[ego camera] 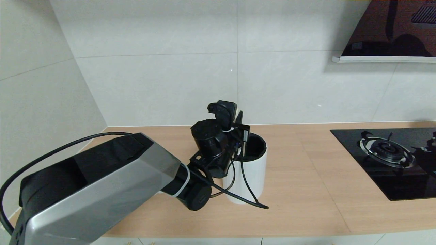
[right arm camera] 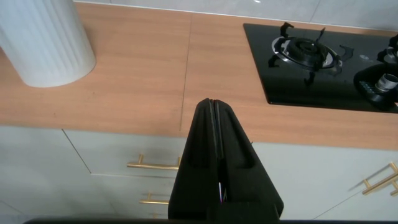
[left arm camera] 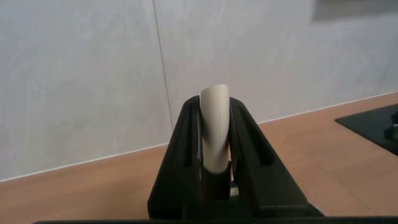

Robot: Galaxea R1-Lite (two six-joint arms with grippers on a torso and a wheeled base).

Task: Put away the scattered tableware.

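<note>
Spanning the room, light wooden counter (ego camera: 306, 190) carries a white ribbed cylindrical holder (ego camera: 253, 170), presumably the tableware's destination. Left claw (left arm camera: 214, 143) sits at its rim, clenched on a cream round-ended utensil (left arm camera: 215, 121) that pokes past the fingertips, likely for a drop-in. Right claw (right arm camera: 213, 109) is pinched closed and empty, off the counter's front edge.

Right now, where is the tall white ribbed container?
Head view: the tall white ribbed container stands centrally on the wooden worktop, the left hand close above its open top, the black gas hob to its right.
</note>
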